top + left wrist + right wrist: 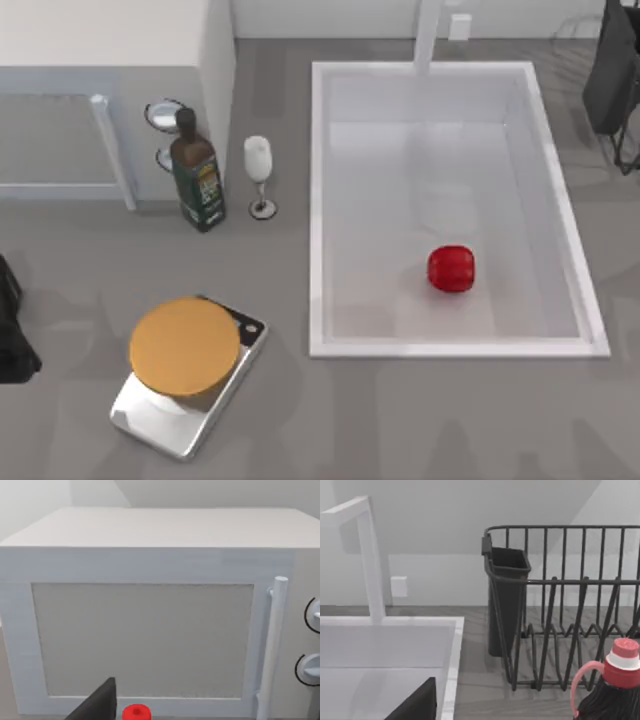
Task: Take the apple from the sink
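The apple point(451, 269), glossy bright red and rounded, lies on the pale floor of the sink point(450, 348), towards its front right part and apart from the walls. The sink is a large white rectangular basin on the right half of the table; its rim corner point(452, 660) appears in the right wrist view. My left arm point(12, 335) is parked at the table's left edge, far from the sink. Out of the top view, my right arm point(612, 75) is parked. Nothing touches the apple.
A white faucet point(428, 35) rises behind the sink. Left of the sink stand a wine glass point(259, 175), a dark oil bottle point(197, 180) and a white microwave point(110, 80). A scale with an orange disc point(185, 350) sits front left. A wire dish rack point(560, 605) and a red-capped dark bottle point(620, 680) are by the right arm.
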